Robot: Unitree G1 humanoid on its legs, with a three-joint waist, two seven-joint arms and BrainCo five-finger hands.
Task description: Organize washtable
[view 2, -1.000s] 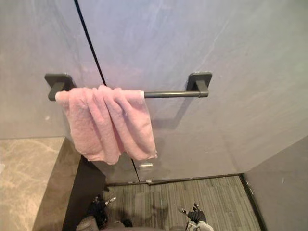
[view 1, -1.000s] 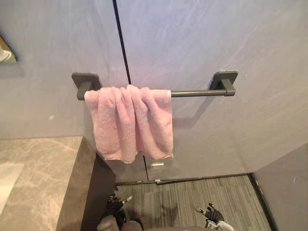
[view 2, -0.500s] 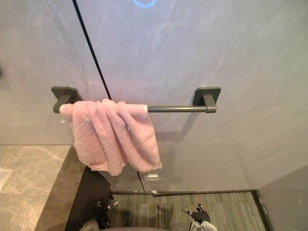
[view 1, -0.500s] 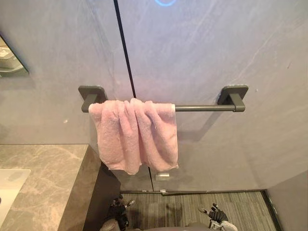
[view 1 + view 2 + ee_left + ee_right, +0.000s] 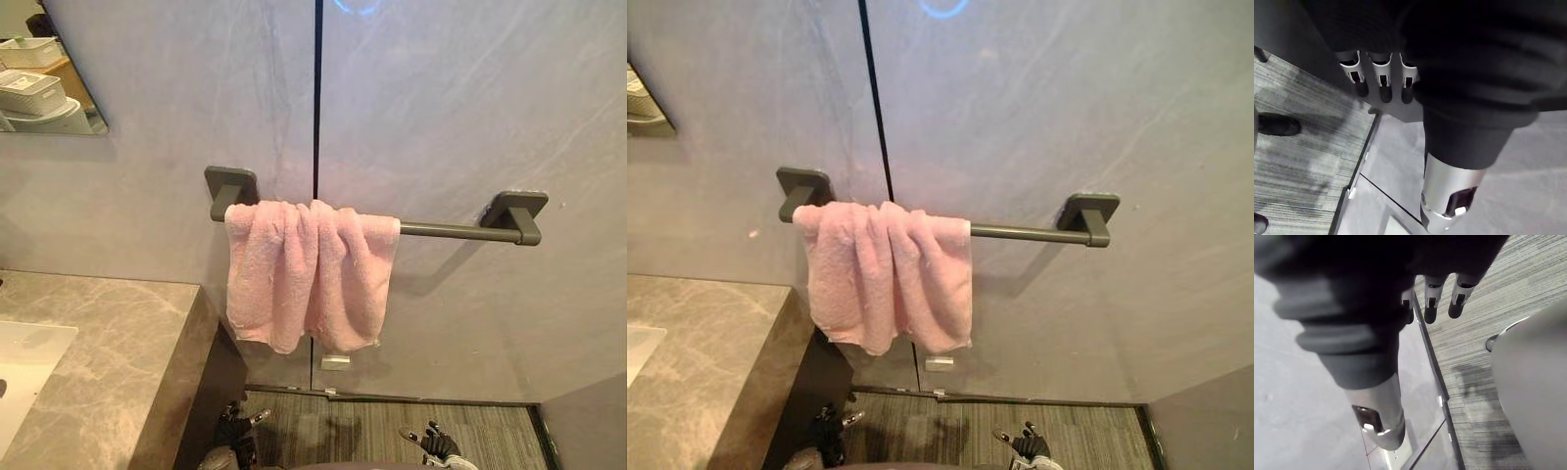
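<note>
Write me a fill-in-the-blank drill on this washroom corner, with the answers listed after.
The fluffy pink towel hangs bunched at the ____ end of the dark grey metal wall bar.
The number of towels on that bar is ____.
The left hand and the right hand hang low above the striped grey floor, each holding ____.
Answers: left; one; nothing.

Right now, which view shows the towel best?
The left eye view: the towel hangs whole near the centre, bunched on the bar. The right eye view shows it whole too, further left. The wrist views face the floor and wall.
</note>
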